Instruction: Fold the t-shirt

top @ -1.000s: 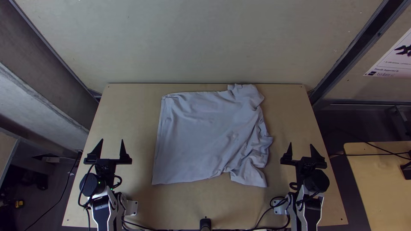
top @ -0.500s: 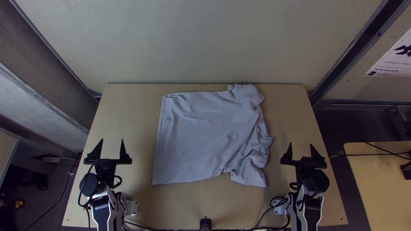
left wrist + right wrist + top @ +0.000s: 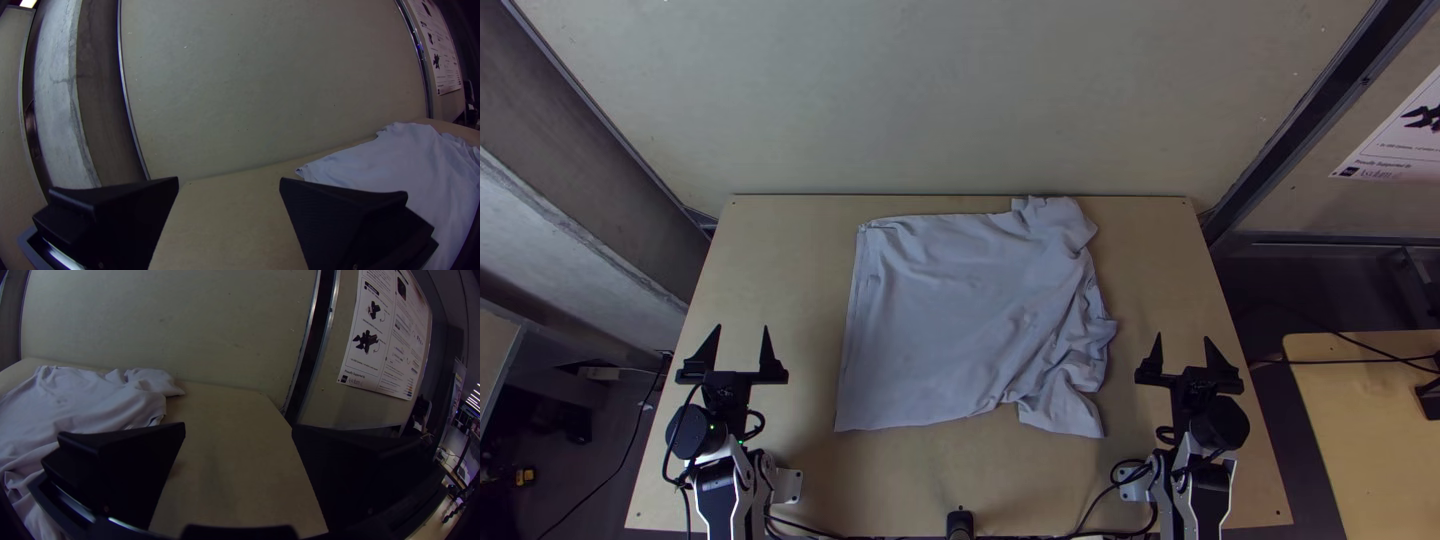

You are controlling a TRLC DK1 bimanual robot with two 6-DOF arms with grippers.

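The T-shirt (image 3: 950, 320) lies on the table (image 3: 790, 470), between left gripper (image 3: 742, 352) and right gripper (image 3: 1187, 360), both with fingers apart. Best smooth its bunched side first, pinching edges shallowly and pulling gently outward.

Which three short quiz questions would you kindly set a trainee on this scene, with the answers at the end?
1. True or false: the left gripper and the right gripper both stand open.
2. Multiple choice: which side of the t-shirt is more bunched and creased?
A) the side nearer the left gripper
B) the side nearer the right gripper
C) neither; both look equally smooth
3. Fill in the blank: the t-shirt lies on the table, held by ____ gripper.

Key: 1. true; 2. B; 3. neither
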